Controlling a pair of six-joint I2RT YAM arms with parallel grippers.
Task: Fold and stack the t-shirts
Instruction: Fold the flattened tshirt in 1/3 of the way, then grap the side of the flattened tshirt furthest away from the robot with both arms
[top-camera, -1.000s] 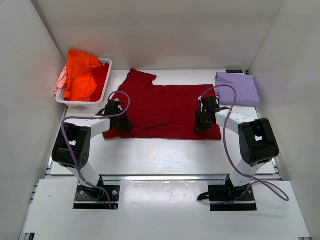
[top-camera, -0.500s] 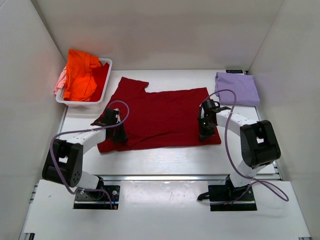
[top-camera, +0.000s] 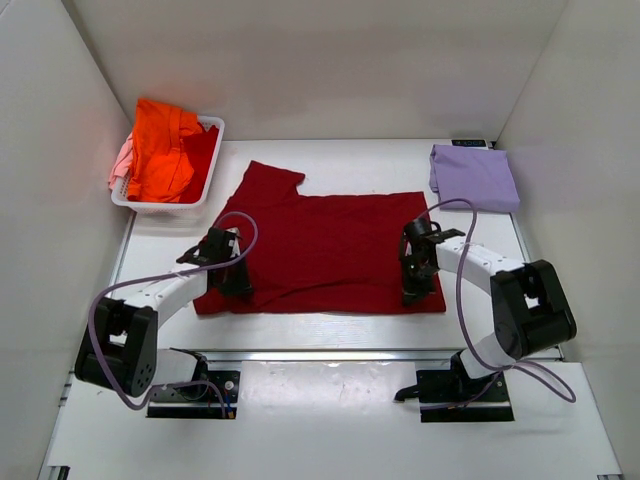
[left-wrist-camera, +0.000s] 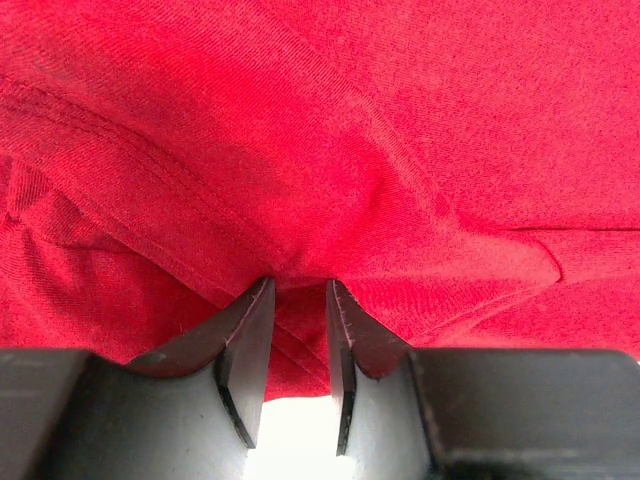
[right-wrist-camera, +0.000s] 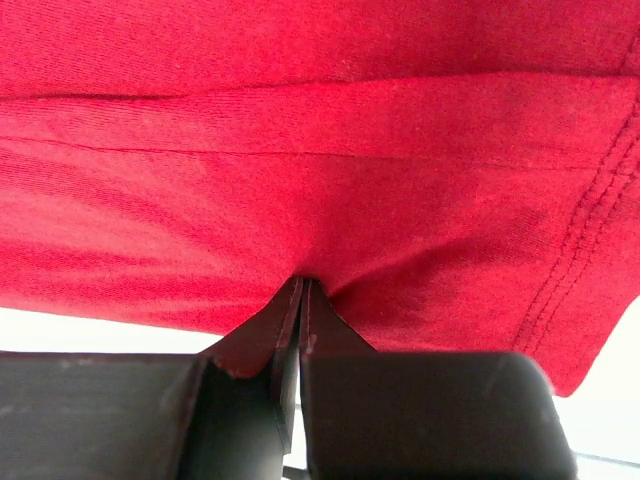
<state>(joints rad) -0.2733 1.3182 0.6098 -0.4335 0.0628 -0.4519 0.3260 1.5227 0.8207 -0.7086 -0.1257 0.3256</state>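
Observation:
A large dark red t-shirt (top-camera: 320, 240) lies spread flat on the white table, one sleeve pointing to the far left. My left gripper (top-camera: 237, 286) rests part open on its near left hem; in the left wrist view (left-wrist-camera: 298, 285) the jaws stand slightly apart with bunched red cloth (left-wrist-camera: 320, 150) between them. My right gripper (top-camera: 412, 292) is shut on the near right hem, and in the right wrist view (right-wrist-camera: 302, 282) its jaws are pressed together on the cloth (right-wrist-camera: 320, 170). A folded lavender t-shirt (top-camera: 475, 177) lies at the far right. Orange (top-camera: 160, 148) and pale pink (top-camera: 121, 160) t-shirts hang out of the basket.
The white slatted basket (top-camera: 213, 128) stands at the far left against the wall. White walls close in the table on the left, right and back. A strip of bare table (top-camera: 320, 330) runs between the shirt's near hem and the arm bases.
Both grippers have pulled the dark red shirt toward the near edge of the table, and it now lies flatter and more stretched out. The other shirts have not moved.

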